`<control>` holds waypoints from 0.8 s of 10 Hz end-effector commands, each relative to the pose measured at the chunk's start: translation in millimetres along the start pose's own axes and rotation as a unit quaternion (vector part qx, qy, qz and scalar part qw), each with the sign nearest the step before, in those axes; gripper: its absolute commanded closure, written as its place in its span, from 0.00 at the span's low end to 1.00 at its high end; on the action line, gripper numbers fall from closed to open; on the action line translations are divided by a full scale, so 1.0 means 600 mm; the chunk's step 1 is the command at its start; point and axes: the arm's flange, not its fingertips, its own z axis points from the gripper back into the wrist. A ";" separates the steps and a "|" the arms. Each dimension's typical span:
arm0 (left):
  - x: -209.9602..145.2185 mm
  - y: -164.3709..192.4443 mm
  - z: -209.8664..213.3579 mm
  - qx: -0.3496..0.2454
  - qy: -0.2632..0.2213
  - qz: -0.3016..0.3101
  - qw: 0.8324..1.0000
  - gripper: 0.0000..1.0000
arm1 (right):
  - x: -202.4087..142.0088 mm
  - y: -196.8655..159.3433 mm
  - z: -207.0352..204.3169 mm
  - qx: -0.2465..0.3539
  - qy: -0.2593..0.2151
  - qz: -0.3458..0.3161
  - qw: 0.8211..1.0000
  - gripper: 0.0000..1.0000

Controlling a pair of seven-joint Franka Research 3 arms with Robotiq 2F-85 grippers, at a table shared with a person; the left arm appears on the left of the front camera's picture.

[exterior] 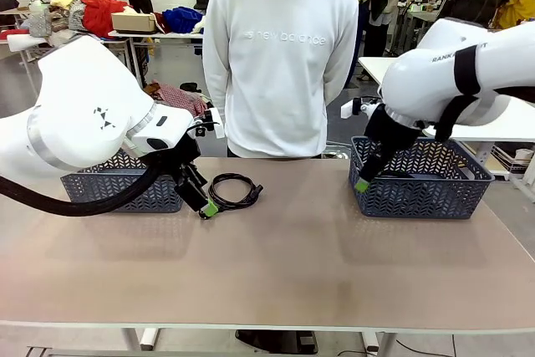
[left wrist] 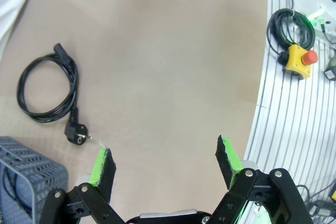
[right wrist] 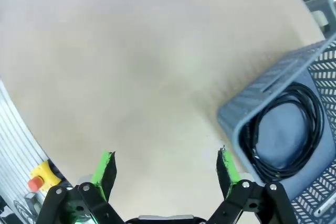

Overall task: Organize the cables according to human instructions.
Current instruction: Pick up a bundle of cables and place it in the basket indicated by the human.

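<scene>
Now | round black cable coil [left wrist: 47,90] on smooth tan table [left wrist: 168,51] | both jaws wide | latticed grey basket [right wrist: 273,93]

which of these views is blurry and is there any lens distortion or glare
Right wrist view: soft and smeared, though the coiled cable in the grey basket still reads. Left wrist view: sharp; wide-angle bending curves the table edge; the cable on the table is crisp. Front view: even light, faint sheen on the table, no harsh glare.
</scene>
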 end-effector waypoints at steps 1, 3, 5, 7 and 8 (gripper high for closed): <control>-0.004 -0.001 -0.001 0.002 0.000 0.002 1.000 0.00 | -0.018 0.036 -0.009 0.005 -0.036 0.010 0.999 0.00; -0.004 -0.001 -0.001 0.002 0.000 0.002 1.000 0.00 | -0.027 0.062 -0.017 0.010 -0.048 0.015 0.999 0.00; -0.004 -0.001 -0.001 0.002 0.000 0.002 1.000 0.00 | -0.033 0.081 -0.025 0.018 -0.053 0.020 0.998 0.00; -0.004 -0.001 -0.001 0.002 0.000 0.002 1.000 0.00 | -0.030 0.093 -0.028 0.020 -0.053 0.026 0.998 0.00; -0.004 -0.001 -0.001 0.002 0.000 0.002 1.000 0.00 | -0.029 0.094 -0.029 0.022 -0.054 0.027 0.998 0.00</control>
